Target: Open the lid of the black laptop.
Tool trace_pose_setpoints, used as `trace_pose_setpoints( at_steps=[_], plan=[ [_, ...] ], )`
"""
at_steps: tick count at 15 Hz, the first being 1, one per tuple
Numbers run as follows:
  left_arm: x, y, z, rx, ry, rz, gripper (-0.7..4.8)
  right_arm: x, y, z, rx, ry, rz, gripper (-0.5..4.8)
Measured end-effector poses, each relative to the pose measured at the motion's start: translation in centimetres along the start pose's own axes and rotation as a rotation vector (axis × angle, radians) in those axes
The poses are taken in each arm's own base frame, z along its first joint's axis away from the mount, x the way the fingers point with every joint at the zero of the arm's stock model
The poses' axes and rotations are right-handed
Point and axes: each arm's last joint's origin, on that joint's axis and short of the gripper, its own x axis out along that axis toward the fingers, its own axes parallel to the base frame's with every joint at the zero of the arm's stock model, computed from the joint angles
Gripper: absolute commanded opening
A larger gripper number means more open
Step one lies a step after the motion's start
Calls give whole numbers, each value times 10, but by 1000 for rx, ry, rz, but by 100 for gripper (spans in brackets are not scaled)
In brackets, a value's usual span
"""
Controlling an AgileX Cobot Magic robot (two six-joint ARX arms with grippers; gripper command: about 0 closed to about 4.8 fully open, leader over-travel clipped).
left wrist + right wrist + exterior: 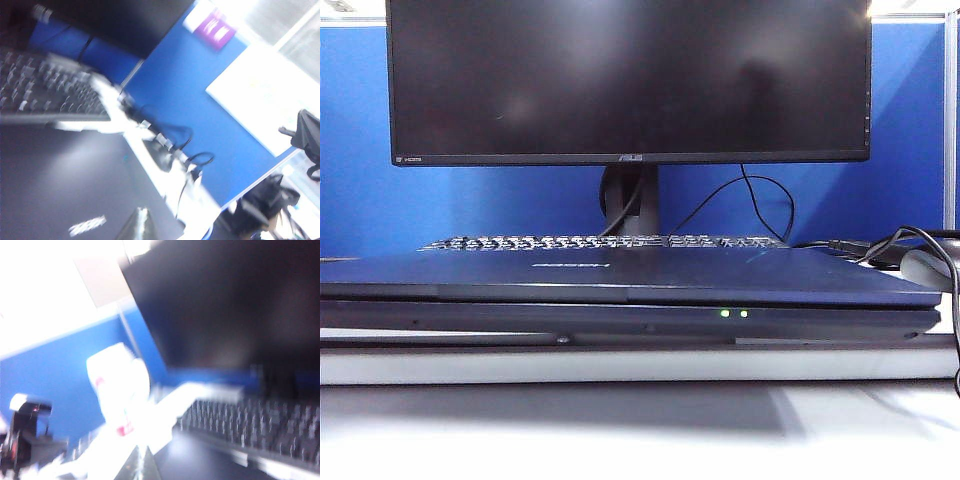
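Black laptop [620, 295], one lid [620, 272] down, two green LEDs [733, 313], left gripper [137, 225] and right gripper [142, 465] blurred, both shut.

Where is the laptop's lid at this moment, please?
In the exterior view the lid lies shut and flat on the black laptop, filling the middle foreground in front of the separate keyboard and the ASUS monitor.

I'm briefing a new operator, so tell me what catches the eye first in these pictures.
The black laptop fills the foreground, its lid shut flat, two green LEDs lit on its front edge. Behind it a dark ASUS monitor stands against the blue partition, a separate keyboard at its foot. Neither pincer shows in the exterior view; each wrist view shows two blurred fingertips shut together, left and right.
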Motion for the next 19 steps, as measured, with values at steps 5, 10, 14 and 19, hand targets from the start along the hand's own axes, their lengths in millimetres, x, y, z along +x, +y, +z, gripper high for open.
trace_pose_setpoints(
  at_steps=[5,10,14,19],
  plan=[
    [3,16,-20,-70,212,59,-5,19,-29,-24,193,286,-24,-5],
    [14,15,-41,-175,412,43,-5,36,-14,-50,243,525,124,-4],
    [24,4,-59,-158,518,178,-5,53,17,-84,179,785,173,-5],
    [25,-1,-71,-167,578,284,-5,64,53,-128,9,992,80,-4]
  ],
)
